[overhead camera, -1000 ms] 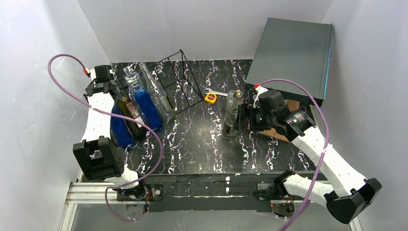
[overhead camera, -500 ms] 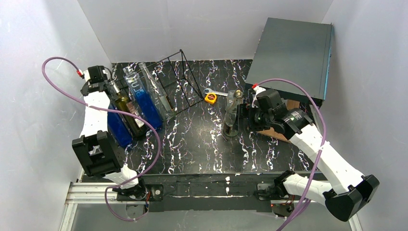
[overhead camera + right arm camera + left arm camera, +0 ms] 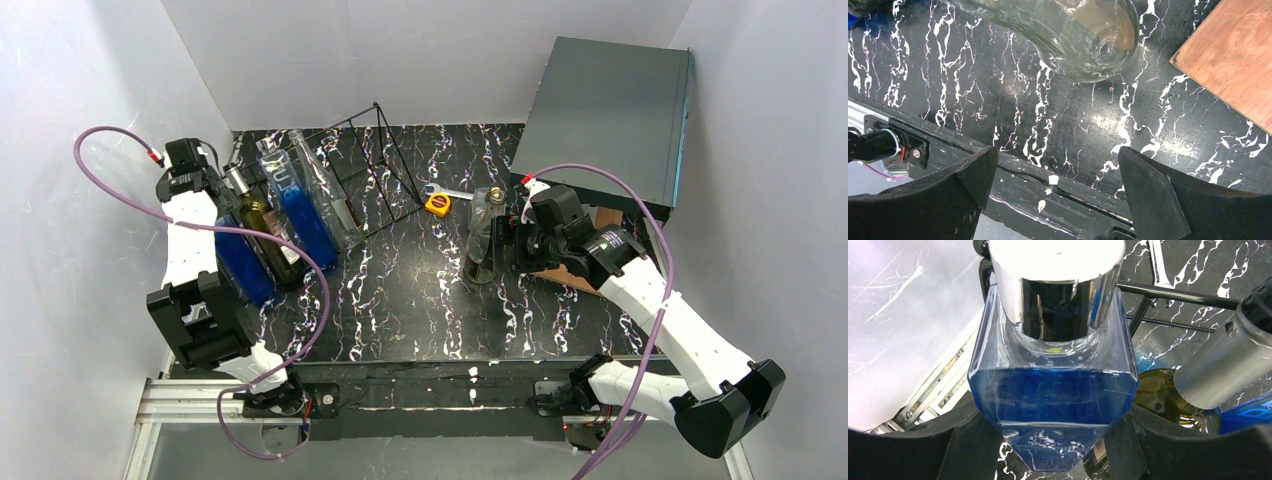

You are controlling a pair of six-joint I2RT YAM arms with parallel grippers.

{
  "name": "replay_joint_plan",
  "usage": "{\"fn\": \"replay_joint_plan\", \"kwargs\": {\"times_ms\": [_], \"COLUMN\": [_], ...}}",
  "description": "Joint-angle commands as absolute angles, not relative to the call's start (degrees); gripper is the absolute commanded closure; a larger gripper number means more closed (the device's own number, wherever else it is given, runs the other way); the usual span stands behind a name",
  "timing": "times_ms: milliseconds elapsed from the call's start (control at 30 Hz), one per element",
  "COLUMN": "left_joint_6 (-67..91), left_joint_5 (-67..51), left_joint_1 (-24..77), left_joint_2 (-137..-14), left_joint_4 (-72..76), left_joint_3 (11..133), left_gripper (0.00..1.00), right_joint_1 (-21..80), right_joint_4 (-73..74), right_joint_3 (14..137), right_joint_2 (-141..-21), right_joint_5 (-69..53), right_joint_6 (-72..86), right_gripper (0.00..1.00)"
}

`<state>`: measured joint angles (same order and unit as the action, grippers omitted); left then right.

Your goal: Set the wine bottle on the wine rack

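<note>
We see the wine rack (image 3: 1178, 294) carrying an olive wine bottle (image 3: 1213, 367) just right of our left gripper (image 3: 1054, 440), which is clamped on a blue square bottle (image 3: 1053, 400), while our right gripper (image 3: 1055, 165) gapes wide just right of a standing clear wine bottle (image 3: 1088, 40).

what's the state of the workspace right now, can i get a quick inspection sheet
surface: black white-veined table, no spills seen
job's things: wire rack holds four bottles lying side by side; clear bottle stands apart on the table
clutter: tape measure, wrench, grey box, wooden board
grippers: left gripper shut on leftmost blue bottle; right gripper open beside the clear bottle
cables: purple cable on each arm; the left one crosses above the racked bottles
surroundings: white walls, nothing else seen
</note>
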<state>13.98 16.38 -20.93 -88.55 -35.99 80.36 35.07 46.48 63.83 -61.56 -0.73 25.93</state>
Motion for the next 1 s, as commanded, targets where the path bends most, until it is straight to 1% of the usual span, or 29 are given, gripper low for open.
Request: {"fn": "replay_joint_plan", "kwargs": {"times_ms": [0, 133, 200, 267, 400, 533, 767, 967], "left_joint_6": [17.10, 16.96, 16.79, 16.71, 16.61, 16.59, 17.15, 17.83], "left_joint_5": [12.56, 12.21, 11.90, 11.74, 11.10, 11.41, 10.57, 5.65], "left_joint_1": [-21.37, -21.43, -21.37, -21.36, -21.38, -21.41, -21.36, -21.27], "left_joint_2": [-88.21, -86.73, -85.86, -84.69, -82.92, -80.25, -72.28, -63.81], "left_joint_4": [-38.21, -37.84, -37.65, -37.13, -36.38, -35.20, -31.03, -24.45], "left_joint_3": [78.09, 77.35, 77.06, 76.51, 75.37, 73.63, 69.68, 64.69], "left_gripper": [0.46, 0.32, 0.29, 0.23, 0.17, 0.15, 0.15, 0.16], "right_joint_1": [35.42, 35.42, 35.42, 35.41, 35.41, 35.42, 35.41, 35.42], "right_joint_4": [44.51, 44.47, 44.47, 44.61, 44.65, 44.91, 45.92, 46.88], "right_joint_3": [63.44, 62.94, 62.78, 62.67, 62.80, 63.01, 64.34, 65.04], "right_joint_2": [-61.22, -60.79, -60.53, -60.39, -60.20, -60.17, -59.99, -59.25], "right_joint_5": [-1.67, -1.60, -1.43, -1.26, -1.09, -0.89, -0.43, 1.18], "right_joint_6": [25.68, 25.66, 25.66, 25.66, 25.58, 25.36, 24.89, 24.70], "right_gripper": [0.00, 0.00, 0.00, 0.00, 0.00, 0.00, 0.00, 0.00]}}
